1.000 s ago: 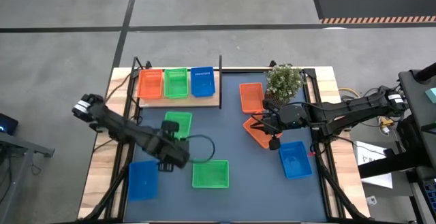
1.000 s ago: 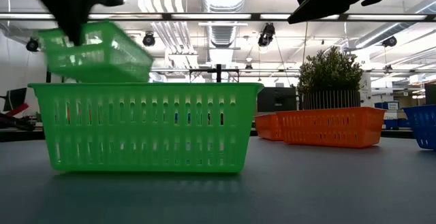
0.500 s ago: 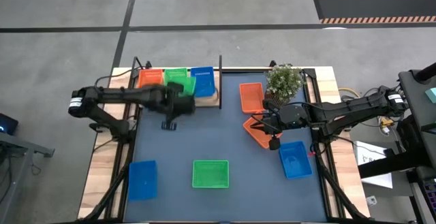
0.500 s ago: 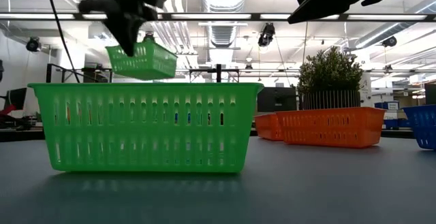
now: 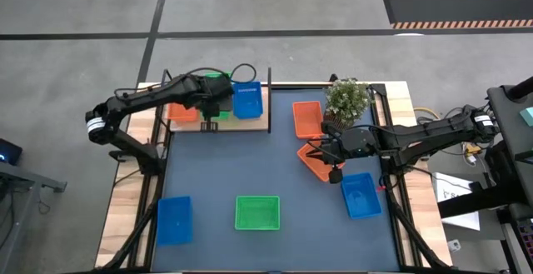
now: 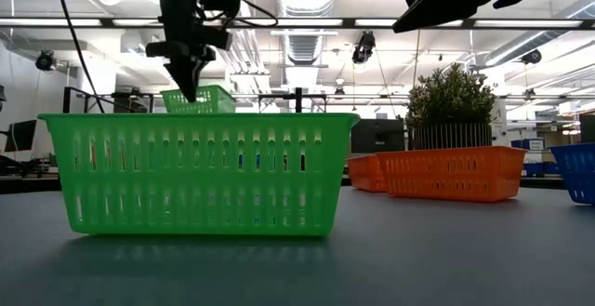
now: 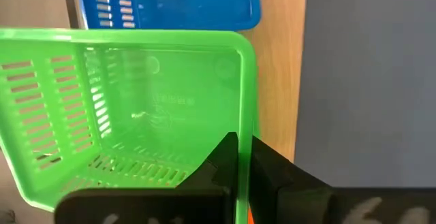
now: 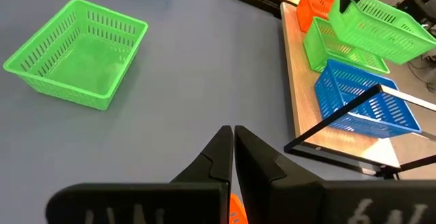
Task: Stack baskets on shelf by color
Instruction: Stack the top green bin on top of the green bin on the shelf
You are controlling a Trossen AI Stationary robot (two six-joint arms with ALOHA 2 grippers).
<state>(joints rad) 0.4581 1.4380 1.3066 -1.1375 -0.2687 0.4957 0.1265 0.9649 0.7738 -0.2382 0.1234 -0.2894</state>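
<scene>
Holding a green basket (image 7: 129,108) clamped in our left pincer (image 7: 240,157) above the shelf (image 5: 250,122), we judge it must next be lowered into the green basket already there (image 8: 340,47), while our right pincer (image 8: 231,146) waits shut.

One camera hangs overhead, looking straight down on the mat (image 5: 275,182). Another sits at mat level, close behind the green basket (image 6: 199,171), facing the room. Each wrist camera peers past its fingers; both catch the shelf (image 8: 300,88), probably the same green basket (image 7: 136,115) above it.
</scene>
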